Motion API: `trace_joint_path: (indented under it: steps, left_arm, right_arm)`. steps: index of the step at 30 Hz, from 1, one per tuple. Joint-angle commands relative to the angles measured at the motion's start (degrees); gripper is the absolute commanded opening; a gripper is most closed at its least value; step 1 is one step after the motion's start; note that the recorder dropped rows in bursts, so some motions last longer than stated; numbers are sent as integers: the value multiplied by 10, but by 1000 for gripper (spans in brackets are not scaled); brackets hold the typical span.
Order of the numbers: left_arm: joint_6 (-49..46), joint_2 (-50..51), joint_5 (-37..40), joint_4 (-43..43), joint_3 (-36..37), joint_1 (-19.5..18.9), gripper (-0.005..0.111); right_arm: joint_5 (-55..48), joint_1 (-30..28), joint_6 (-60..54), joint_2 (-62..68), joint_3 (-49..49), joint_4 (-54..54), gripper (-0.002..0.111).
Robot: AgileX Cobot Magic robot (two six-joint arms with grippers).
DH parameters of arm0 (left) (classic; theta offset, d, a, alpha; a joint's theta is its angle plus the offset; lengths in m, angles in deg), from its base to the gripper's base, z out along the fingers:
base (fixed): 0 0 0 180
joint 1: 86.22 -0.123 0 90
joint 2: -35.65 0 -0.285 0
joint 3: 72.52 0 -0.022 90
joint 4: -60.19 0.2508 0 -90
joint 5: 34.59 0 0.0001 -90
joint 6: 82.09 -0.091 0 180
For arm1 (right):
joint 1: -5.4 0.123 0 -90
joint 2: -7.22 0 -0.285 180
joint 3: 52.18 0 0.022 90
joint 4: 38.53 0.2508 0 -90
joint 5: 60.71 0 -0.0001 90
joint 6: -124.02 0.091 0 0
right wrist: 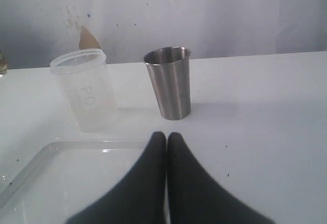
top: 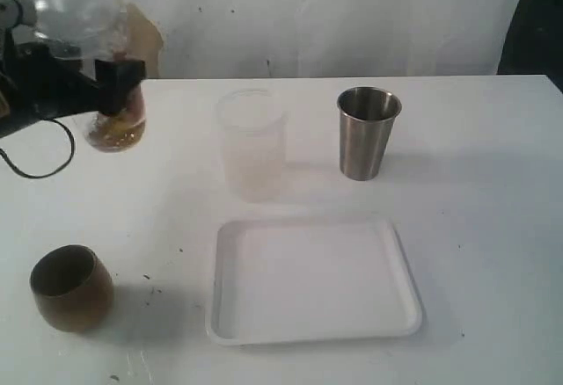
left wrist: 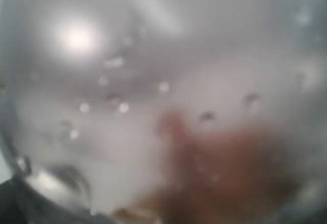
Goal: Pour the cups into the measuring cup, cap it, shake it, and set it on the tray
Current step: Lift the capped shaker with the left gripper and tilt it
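Note:
My left gripper [top: 117, 83] is shut on the clear measuring cup [top: 98, 69], held above the table at the far left. The cup looks blurred, and brownish contents [top: 114, 132] sit at its lower end. In the left wrist view the measuring cup [left wrist: 153, 81] fills the frame, with droplets and a brown patch, and the jaws are hidden. The brown wooden cup [top: 70, 286] stands upright at the front left. The steel tumbler [top: 368, 132] stands behind the white tray [top: 400, 315]. My right gripper [right wrist: 166, 135] is shut on nothing, well above the table, facing the steel tumbler [right wrist: 171, 83].
A frosted whitish cup [top: 252, 143] stands upright between the measuring cup and the steel tumbler, just behind the tray; the right wrist view shows the frosted cup [right wrist: 84, 91] too. A black cable [top: 35, 170] hangs in a loop from my left arm at the far left. A white wall runs behind the table.

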Motion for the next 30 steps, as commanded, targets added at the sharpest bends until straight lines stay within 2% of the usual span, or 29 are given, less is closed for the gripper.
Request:
trace_joint_path:
  steps: [1, 5, 6, 8, 10, 11, 17, 20, 30]
  left_arm:
    - [-23, -12, 28, -126, -6, -20, 0]
    - [-1, -12, -7, 169, -6, 3, 0]
    - [-8, -12, -5, 192, -6, 6, 0]
    - [-23, -12, 18, 126, -6, 6, 0]
    - [-81, -12, 41, 39, -7, 6, 0]
    - [-107, -12, 45, 23, -7, 6, 0]
    - [-118, -12, 48, 21, -10, 9, 0]
    - [-116, -12, 85, 21, -33, 10, 0]
    - [-118, -1, 294, 22, -158, 14, 0]
  right_arm:
    - [2, -1, -6, -4, -4, 0, 0]
    - [2, -1, -6, -4, -4, 0, 0]
    - [2, -1, -6, -4, -4, 0, 0]
    - [2, -1, -6, -4, -4, 0, 0]
    - [2, -1, -6, -4, -4, 0, 0]
    - [2, -1, -6, -4, -4, 0, 0]
    - [2, -1, -6, -4, -4, 0, 0]
    - [2, -1, -6, -4, -4, 0, 0]
    - [2, -1, -6, -4, -4, 0, 0]
